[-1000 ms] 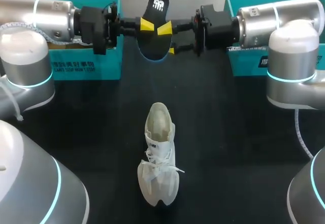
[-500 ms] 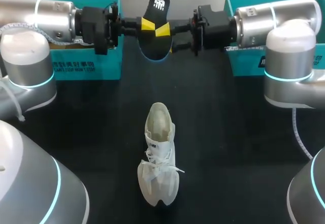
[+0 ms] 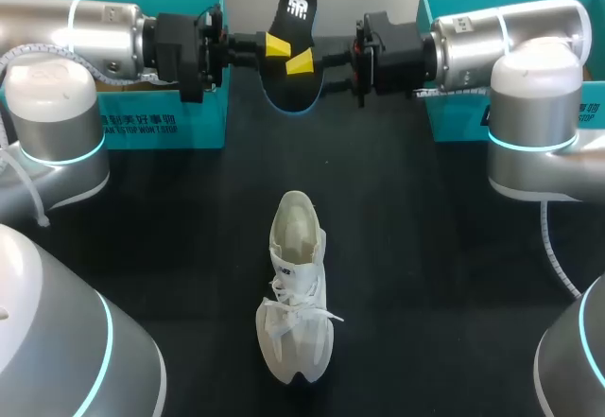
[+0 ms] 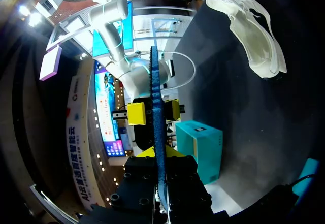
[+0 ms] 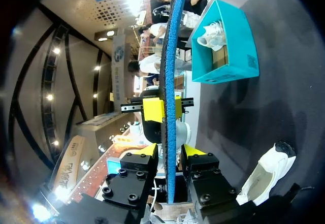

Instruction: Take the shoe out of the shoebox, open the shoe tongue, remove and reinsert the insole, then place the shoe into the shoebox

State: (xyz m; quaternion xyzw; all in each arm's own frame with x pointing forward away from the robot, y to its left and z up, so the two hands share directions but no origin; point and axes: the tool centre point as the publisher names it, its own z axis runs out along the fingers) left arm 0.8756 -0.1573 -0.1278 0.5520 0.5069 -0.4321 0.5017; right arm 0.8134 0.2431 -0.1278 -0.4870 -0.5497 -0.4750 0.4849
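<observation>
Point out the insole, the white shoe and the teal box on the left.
insole (image 3: 287, 88): head view, on its black broad end, the part nearest the shoe.
white shoe (image 3: 295, 292): head view, mid-length, at the top of the laces.
teal box (image 3: 180, 126): head view, on its front wall.

Dark table (image 3: 416, 247), matte black top. Carries 3 things directly.

Holds 1 white shoe (image 3: 296, 289) near the middle, closer to the near edge. Stands upright on its sole, toe toward the near edge, heel opening toward the far side, laces loose and splayed.

Also holds 2 teal boxes at the far edge: left shoebox (image 3: 161, 124) and right shoebox (image 3: 458, 119), open-topped. Sit well apart from the shoe, 1 per side.
</observation>
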